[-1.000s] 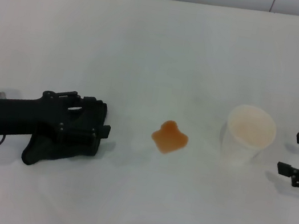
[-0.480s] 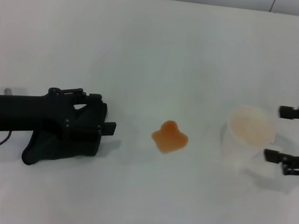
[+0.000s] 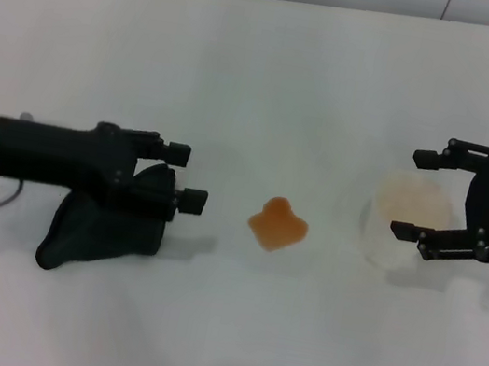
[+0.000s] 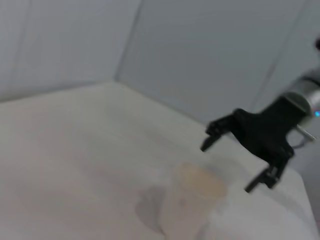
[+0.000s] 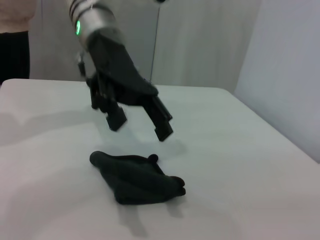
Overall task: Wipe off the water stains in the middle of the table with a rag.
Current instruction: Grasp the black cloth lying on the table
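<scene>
- Head view: I see the stain mid-table, between the rag on the left and a cup on the right. My left end effector hangs above the rag, fingers apart. My right end effector hangs above the cup, fingers apart.
- Left wrist: the cup looks whitish, contents unclear.
- Right wrist: the rag lies crumpled, untouched.

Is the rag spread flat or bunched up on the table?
Bunched up. The rag lies as a crumpled heap with folds on the table, below the open left gripper, which is not touching it.
</scene>
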### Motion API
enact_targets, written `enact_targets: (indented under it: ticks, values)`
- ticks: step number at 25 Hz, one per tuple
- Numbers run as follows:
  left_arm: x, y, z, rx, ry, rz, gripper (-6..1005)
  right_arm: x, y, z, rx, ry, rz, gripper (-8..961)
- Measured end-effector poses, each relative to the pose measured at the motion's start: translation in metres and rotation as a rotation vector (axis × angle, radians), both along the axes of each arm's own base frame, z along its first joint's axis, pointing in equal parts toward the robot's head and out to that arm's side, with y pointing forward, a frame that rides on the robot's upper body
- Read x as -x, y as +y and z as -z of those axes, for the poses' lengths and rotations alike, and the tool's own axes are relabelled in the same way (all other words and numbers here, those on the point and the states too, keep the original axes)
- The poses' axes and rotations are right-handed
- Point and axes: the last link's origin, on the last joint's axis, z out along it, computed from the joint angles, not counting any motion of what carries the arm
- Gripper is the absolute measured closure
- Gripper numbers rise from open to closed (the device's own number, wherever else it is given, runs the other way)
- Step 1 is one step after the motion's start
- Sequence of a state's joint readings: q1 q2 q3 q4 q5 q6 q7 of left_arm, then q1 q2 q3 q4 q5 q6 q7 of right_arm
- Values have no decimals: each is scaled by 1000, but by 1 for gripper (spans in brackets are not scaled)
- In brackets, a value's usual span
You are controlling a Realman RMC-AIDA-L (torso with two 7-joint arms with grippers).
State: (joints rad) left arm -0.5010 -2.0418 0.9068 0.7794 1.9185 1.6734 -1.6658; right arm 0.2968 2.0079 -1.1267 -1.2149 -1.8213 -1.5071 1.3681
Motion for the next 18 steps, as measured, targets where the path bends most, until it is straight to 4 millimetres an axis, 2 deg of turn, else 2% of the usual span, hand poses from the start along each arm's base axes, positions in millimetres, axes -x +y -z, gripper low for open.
enact_targets:
  ticks: [6,9,13,14,18]
  values:
    - [-37,10,-26,92,222,43,166,0,1,0,-5,4,2,97]
    - [-50,22,-33,111,327,-10,166,1,1,0,-6,10,3,97]
    - [-57,36,-32,136,452,-126,167,3,2,0,-7,20,-1,97]
    - [-59,42,-24,145,554,-196,167,4,2,1,-6,24,-5,97]
    - [-62,50,-10,124,682,-249,167,7,3,1,-11,34,-15,97]
